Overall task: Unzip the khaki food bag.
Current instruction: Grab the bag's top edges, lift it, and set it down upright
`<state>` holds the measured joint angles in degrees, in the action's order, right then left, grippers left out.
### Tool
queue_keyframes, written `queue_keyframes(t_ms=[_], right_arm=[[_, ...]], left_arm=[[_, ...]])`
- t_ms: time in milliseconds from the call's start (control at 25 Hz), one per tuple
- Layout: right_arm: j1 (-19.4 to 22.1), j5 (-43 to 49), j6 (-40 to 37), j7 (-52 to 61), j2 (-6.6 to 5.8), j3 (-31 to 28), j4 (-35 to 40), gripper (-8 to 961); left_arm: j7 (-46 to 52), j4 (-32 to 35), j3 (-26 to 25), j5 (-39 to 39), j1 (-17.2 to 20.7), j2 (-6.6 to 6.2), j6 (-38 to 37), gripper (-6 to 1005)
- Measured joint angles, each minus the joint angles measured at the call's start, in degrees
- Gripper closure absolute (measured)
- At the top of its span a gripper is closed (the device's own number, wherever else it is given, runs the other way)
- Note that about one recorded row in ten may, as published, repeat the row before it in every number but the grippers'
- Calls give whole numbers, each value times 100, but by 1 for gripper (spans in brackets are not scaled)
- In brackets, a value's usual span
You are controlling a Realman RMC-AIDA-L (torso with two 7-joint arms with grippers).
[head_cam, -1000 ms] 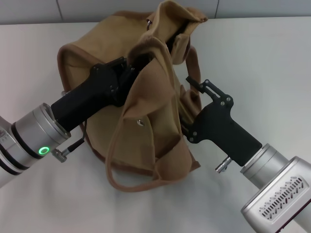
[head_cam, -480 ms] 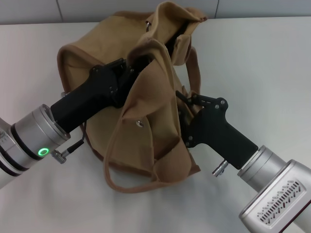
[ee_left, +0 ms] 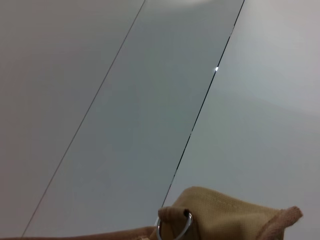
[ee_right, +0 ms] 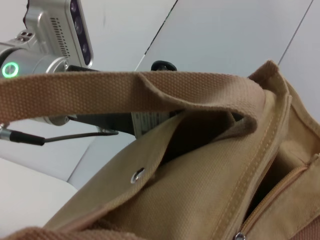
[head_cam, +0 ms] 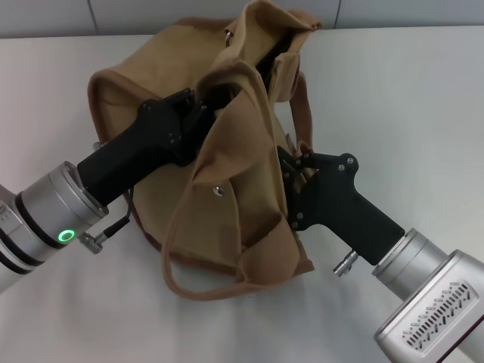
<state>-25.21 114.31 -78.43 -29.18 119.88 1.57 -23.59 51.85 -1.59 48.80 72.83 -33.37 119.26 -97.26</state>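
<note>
Unzipping the Khaki Food Bag: Status at Mid-Operation

Progress: the khaki food bag appears partly opened. Its top gapes at the far end, with a dark interior visible, which suggests the zip has run some way. In the right wrist view, a zip line with a small metal pull shows at the edge of the picture; how much of it is undone cannot be determined. Judged from this, the task is under way but not confirmed complete.

Tool positions: the left tool reaches into the bag's upper folds from the left side; its fingers are at the fabric, mostly closed and gripping it. The right tool presses against the bag's right side beside a strap handle; its fingertips are hidden.

Bag condition: tan canvas, darker brown trim, crumpled and slumped. A front flap carries a metal snap. The bag rests near the far edge of the white surface.
</note>
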Motion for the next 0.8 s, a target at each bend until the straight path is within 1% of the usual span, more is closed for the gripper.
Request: queue_keyframes(t_ms=[160, 280, 360, 440, 640, 800], right_arm=[[45, -10, 2, 0, 0, 1, 15, 950], [87, -14, 4, 0, 0, 1, 31, 950], [105, -15, 5, 1, 0, 2, 48, 950], [131, -16, 4, 3, 0, 1, 69, 949], [173, -20, 4, 20, 0, 1, 95, 949], [175, -23, 12, 30, 0, 1, 110, 949]], left_arm=[[3, 7, -88, -40, 38, 1, -4, 823], [16, 22, -250, -45, 117, 0, -5, 822], [47, 40, -475, -48, 205, 0, -5, 821], [54, 41, -564, -49, 237, 0, -5, 821], [63, 41, -1098, -54, 457, -2, 15, 819], [79, 59, -1380, -54, 569, -27, 10, 817]])
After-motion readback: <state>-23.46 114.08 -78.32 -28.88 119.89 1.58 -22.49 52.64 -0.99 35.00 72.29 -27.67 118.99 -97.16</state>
